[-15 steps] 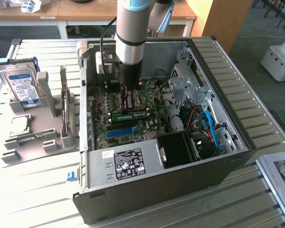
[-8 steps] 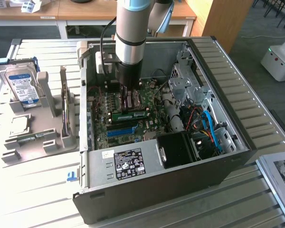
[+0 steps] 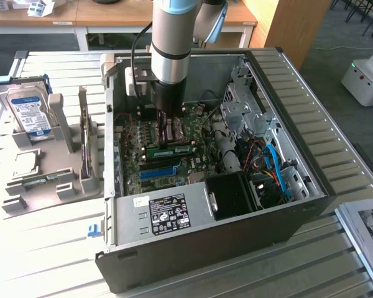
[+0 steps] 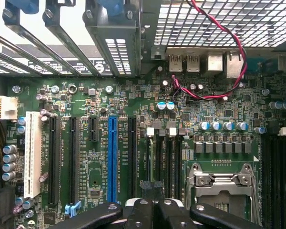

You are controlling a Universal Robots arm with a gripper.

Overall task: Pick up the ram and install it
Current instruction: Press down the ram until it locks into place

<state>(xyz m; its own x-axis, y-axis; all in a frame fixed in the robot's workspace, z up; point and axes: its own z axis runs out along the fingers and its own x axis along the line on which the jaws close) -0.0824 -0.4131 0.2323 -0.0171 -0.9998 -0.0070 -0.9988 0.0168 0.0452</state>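
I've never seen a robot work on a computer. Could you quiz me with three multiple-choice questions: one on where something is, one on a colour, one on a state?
1. Where is the hard drive?
A. under the table
B. in the grey holder beside the computer case
C. on a chair

2. What colour is the long slot among the black ones?
A. red
B. yellow
C. blue

3. The gripper is:
A. shut
B. wide open
C. holding the hard drive

Answers:
1 B: it stands in the holder at the exterior view's left of the case.
2 C: the wrist view shows it plainly blue.
3 A: its fingers meet over the motherboard.
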